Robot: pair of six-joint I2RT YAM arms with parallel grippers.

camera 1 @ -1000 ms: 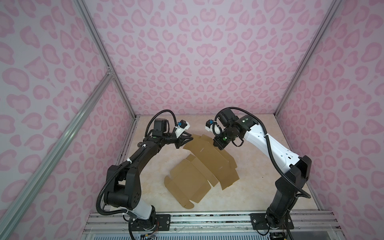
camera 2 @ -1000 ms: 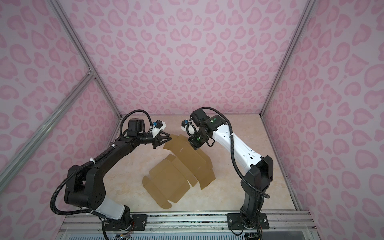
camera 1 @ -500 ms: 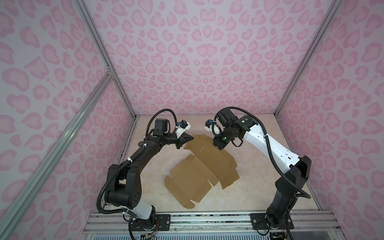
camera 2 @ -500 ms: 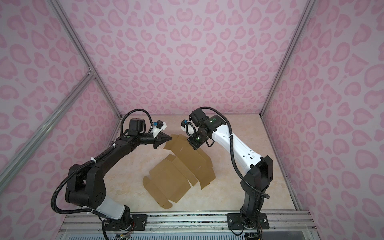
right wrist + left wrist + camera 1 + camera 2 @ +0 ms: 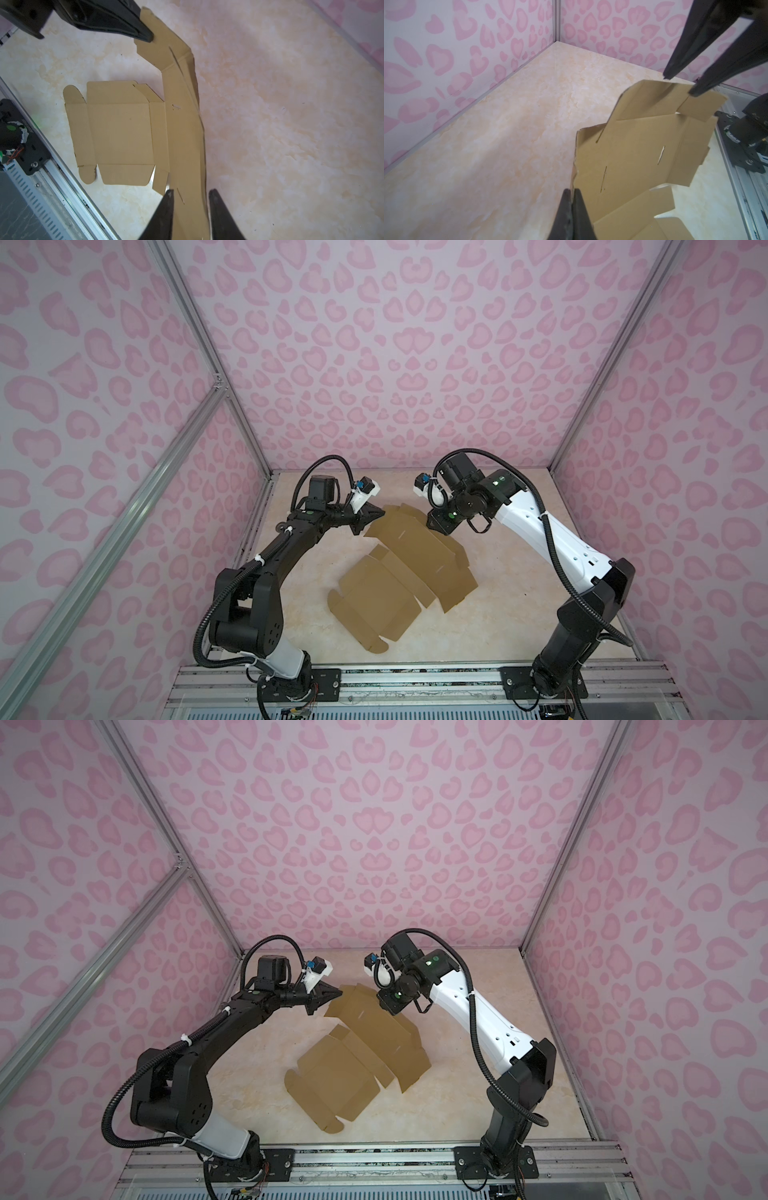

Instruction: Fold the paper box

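**PAPER BOX: FAR END RAISED, ONE GRIPPER CLAMPED**

The table (image 5: 498, 614) carries the paper box (image 5: 409, 572), an unfolded sheet at centre. Its near panels lie flat and its far end is raised. The left gripper (image 5: 572, 190) is clamped on one far edge. The right gripper (image 5: 190, 194) stands with jaws parted, astride the opposite edge.

You're looking at a cream, marbled tabletop (image 5: 511, 605). On it lies a flat die-cut sheet of brown kraft cardboard (image 5: 382, 597), unfolded and set diagonally near the middle. Its near square panel, side flaps and rounded tabs rest flat against the surface, while the far end tilts up off it
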